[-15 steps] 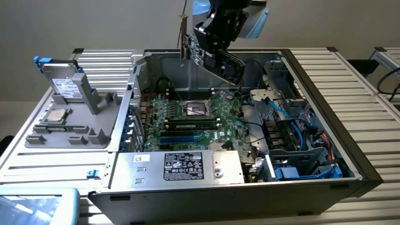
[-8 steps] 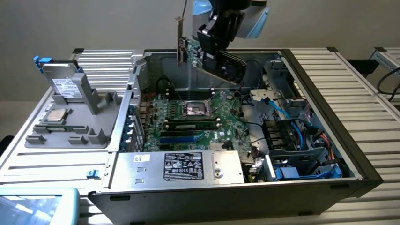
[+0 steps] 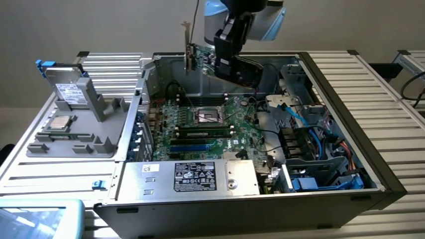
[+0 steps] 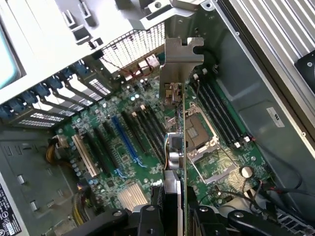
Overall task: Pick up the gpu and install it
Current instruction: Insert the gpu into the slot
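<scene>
My gripper [image 3: 226, 62] is shut on the gpu [image 3: 199, 56] and holds it in the air above the back of the open computer case [image 3: 345, 129]. The card hangs on edge, green board facing the exterior view's camera, its silver end bracket [image 3: 185, 47] sticking up. In the wrist view the gpu [image 4: 175, 142] runs edge-on from between my gripper [image 4: 174, 219] fingers to the bracket [image 4: 182, 54]. Below it lies the green motherboard [image 4: 147, 162] with its blue expansion slot [image 4: 125, 142] and black slots beside it. The card touches nothing on the board.
A silver hard drive [image 3: 66, 88] with a white label stands in a grey fixture [image 3: 79, 134] at the exterior view's left, a processor chip [image 3: 59, 123] beside it. Inside the case are the power supply [image 3: 192, 177], blue cables [image 3: 299, 119] and a memory stick [image 3: 206, 133].
</scene>
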`<action>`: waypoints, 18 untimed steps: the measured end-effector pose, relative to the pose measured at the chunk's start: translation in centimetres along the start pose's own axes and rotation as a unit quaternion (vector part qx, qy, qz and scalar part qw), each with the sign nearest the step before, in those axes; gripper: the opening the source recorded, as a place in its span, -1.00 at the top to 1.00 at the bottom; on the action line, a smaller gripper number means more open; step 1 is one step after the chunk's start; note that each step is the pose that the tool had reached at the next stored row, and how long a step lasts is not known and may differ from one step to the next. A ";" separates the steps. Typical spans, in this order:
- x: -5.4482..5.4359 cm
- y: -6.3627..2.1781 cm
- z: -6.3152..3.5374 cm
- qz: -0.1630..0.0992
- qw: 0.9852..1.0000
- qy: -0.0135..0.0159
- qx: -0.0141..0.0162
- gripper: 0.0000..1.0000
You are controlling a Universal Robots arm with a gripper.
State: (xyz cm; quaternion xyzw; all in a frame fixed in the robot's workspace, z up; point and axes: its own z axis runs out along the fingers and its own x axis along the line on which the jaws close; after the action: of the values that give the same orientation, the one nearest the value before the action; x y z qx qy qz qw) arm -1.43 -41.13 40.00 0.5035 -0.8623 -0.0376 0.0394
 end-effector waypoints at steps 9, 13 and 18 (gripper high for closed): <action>0.0 -0.01 0.14 -0.082 0.997 0.006 0.007 0.43; 0.0 -0.02 0.20 -0.117 0.993 0.009 0.010 0.43; 0.0 -0.02 0.27 -0.162 0.987 0.011 0.016 0.43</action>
State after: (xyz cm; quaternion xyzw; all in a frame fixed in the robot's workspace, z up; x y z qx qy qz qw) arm -1.44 -41.13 39.73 0.6377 -0.7691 -0.0240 0.0345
